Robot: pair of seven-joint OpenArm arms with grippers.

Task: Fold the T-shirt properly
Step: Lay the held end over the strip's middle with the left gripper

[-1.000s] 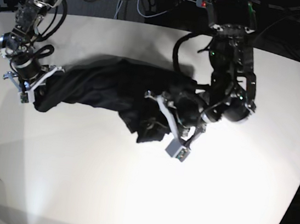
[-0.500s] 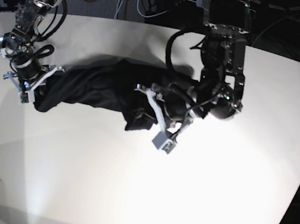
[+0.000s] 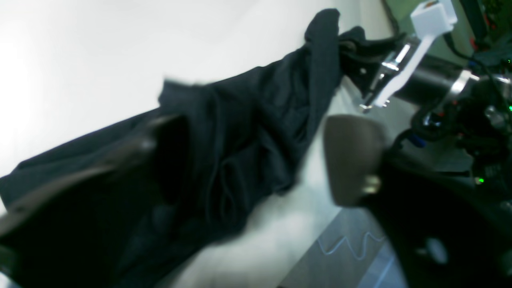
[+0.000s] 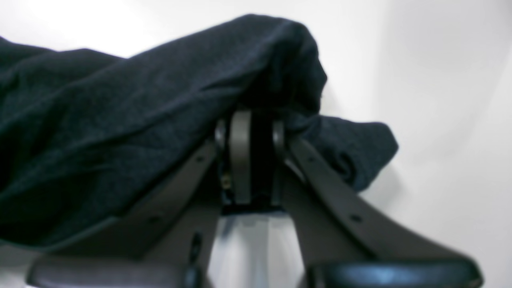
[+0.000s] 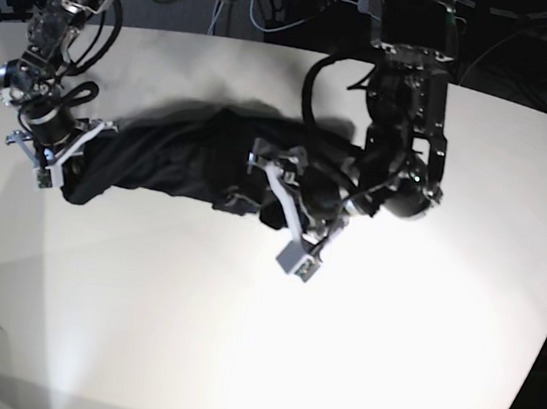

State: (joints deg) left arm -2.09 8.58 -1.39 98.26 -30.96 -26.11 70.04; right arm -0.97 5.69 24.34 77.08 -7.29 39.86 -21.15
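The right gripper (image 5: 56, 171), at the left of the base view, is pinched on the end of the T-shirt (image 5: 174, 156); in its wrist view the two pads (image 4: 240, 156) stand close together with dark cloth bunched over and around them. From there the black T-shirt lies as a long, rumpled roll across the white table (image 5: 262, 364), running rightward from that gripper to the middle of the surface. Its right end sits under the left gripper (image 5: 254, 197), whose jaws stand wide apart: in the left wrist view one finger (image 3: 352, 160) is clear of the fabric over bare table, while the other lies blurred and dark against the folds, so whether it touches the cloth cannot be told. The far right side of the table is bare, with black cables (image 5: 320, 80) looping behind the left arm.
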